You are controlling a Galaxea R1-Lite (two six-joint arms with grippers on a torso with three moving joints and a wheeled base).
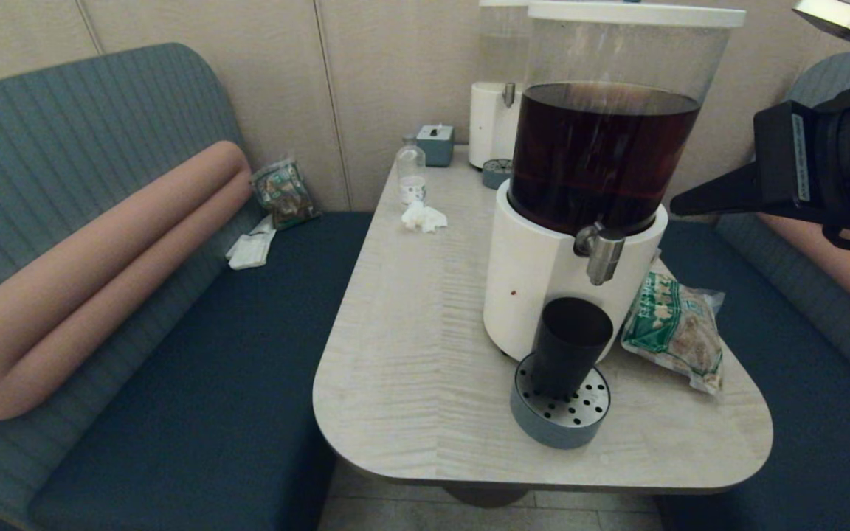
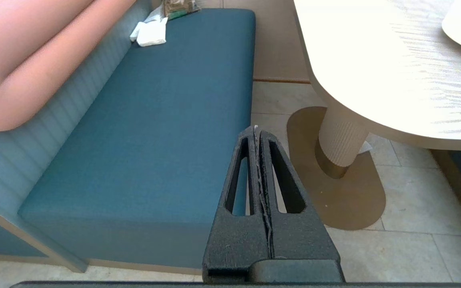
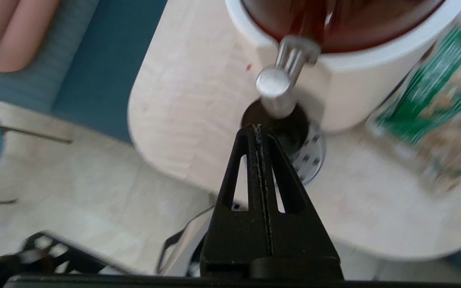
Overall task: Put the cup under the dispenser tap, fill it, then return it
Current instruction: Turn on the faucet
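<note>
The smoky-black cup stands upright on the round perforated drip tray, directly below the silver dispenser tap of the big dispenser with dark brown liquid. My right gripper hangs in the air to the right of the tank, above and right of the tap, shut with nothing in it. In the right wrist view the shut right gripper points down at the tap and the cup's rim. My left gripper is shut and empty, low beside the bench, away from the table.
A green snack bag lies right of the dispenser base. A small clear bottle, a crumpled tissue, a second clear-liquid dispenser and a small grey box sit at the table's far end. Blue benches flank the table.
</note>
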